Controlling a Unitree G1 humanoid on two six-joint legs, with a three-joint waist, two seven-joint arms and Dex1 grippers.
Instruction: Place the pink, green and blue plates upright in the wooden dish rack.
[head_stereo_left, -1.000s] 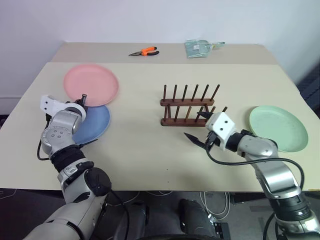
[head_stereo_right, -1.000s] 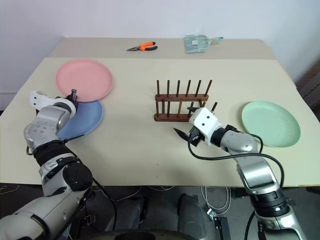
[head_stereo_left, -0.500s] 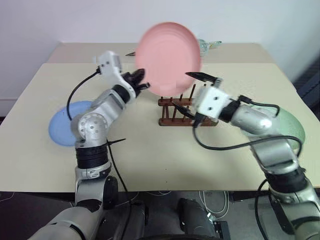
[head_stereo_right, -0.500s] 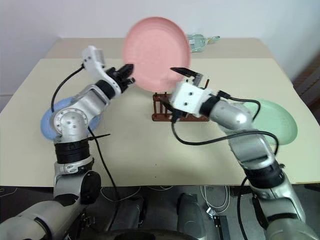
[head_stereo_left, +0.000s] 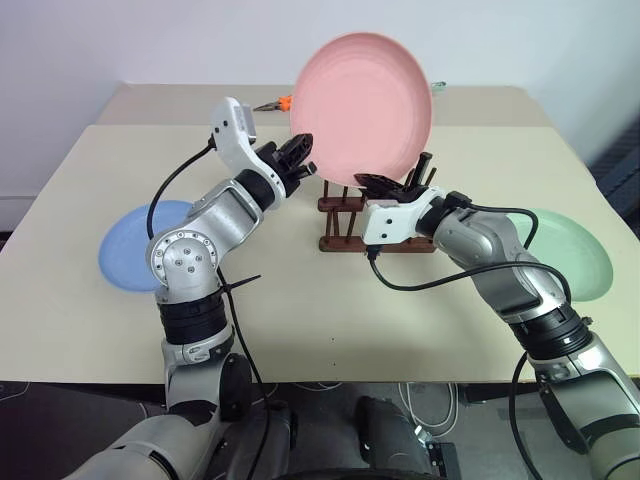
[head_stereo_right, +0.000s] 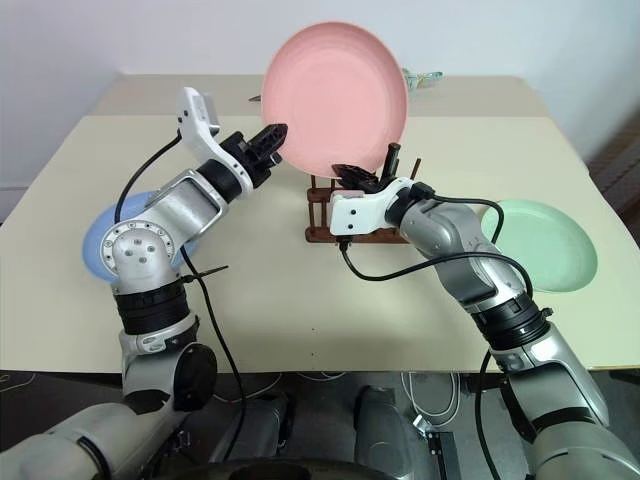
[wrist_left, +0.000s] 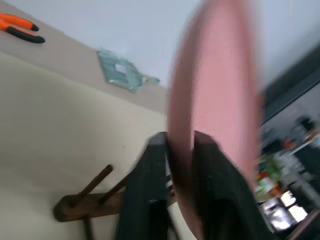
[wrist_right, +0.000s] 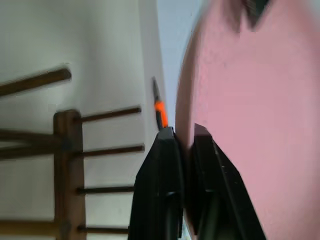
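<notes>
While no writing is legible | both tools, left tool (head_stereo_left: 300, 160) and right tool (head_stereo_left: 385, 183), clamp pink plate (head_stereo_left: 362, 95)

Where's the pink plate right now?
The pink plate is held up on edge above the wooden dish rack at mid-table, between the left gripper and the right gripper.

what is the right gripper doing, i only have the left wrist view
Observer: The right gripper is shut on the pink plate's lower rim, above the wooden dish rack.
Operator: where are the other two plates
Observer: The blue plate lies flat on the table at the robot's left.
Operator: and green
Observer: The green plate lies flat at the robot's right, beyond the rack.
</notes>
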